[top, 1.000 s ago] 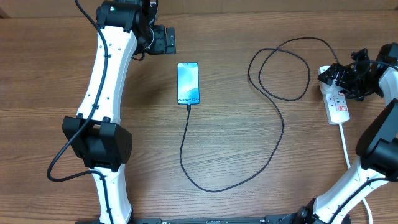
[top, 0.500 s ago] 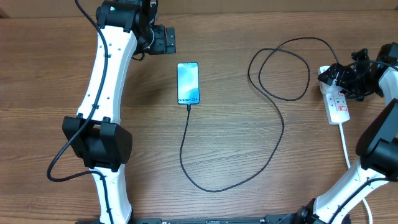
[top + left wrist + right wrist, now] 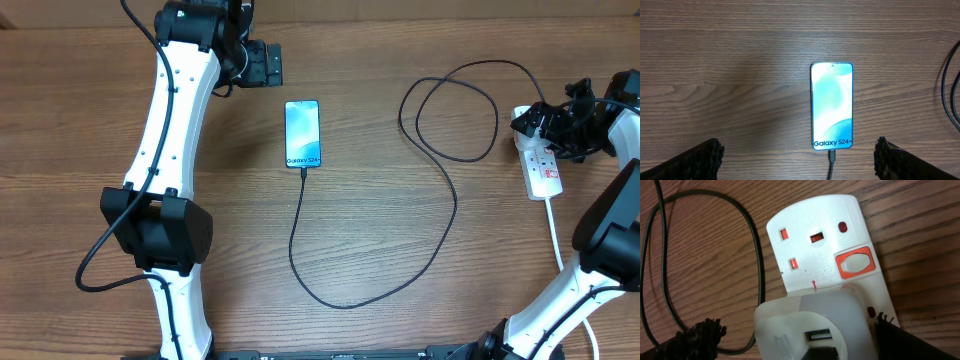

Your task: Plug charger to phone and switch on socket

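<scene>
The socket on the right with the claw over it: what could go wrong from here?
Two things, I would guess. On the socket, the switch is small and sits right beside the white plug block, so a finger of the right gripper could miss it or shove the socket sideways. The charger lies in a loose loop close by; if a finger snagged it, the pull might drag the phone or unseat the connector.

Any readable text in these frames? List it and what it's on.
"Galaxy S24": bottom of the phone screen; the small mark after it is unreadable.
Socket: no words; red marks in the overhead view are too small to read.
White adapter: faint grey marks, blurred.
</scene>
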`<state>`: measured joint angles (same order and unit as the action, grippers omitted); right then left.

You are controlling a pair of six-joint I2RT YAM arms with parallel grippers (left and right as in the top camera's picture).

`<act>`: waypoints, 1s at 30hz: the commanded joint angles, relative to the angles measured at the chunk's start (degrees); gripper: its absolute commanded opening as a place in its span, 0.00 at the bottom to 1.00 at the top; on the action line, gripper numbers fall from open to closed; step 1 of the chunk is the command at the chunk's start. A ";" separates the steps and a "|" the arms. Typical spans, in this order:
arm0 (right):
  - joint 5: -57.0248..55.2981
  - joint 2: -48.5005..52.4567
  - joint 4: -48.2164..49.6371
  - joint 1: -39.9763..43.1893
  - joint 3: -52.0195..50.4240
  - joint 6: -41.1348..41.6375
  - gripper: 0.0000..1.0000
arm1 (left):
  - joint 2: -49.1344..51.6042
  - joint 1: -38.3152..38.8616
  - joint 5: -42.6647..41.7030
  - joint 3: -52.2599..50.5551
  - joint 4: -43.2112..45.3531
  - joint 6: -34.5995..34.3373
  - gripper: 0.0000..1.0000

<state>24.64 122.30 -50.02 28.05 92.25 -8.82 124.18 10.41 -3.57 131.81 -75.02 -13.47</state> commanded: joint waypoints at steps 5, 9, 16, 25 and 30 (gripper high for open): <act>1.51 1.16 -3.80 -1.18 -2.32 1.66 1.00 | 0.22 -0.13 0.81 0.33 0.09 0.66 1.00; 1.51 1.16 -3.96 -1.18 -2.32 2.91 1.00 | 0.22 -0.13 0.81 0.33 0.09 0.66 1.00; 1.51 1.16 -4.57 -1.44 -2.32 3.10 1.00 | 0.22 -0.13 0.81 0.33 0.09 0.66 1.00; 1.31 1.16 -5.66 -1.44 -2.32 4.39 1.00 | 0.22 -0.13 0.81 0.33 0.09 0.66 1.00; -0.46 1.16 -5.88 -1.42 -2.32 6.99 1.00 | 0.22 -0.13 0.81 0.33 0.09 0.66 1.00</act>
<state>24.88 121.64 -54.70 28.01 92.53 -6.09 124.18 10.41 -3.57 131.81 -75.02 -13.47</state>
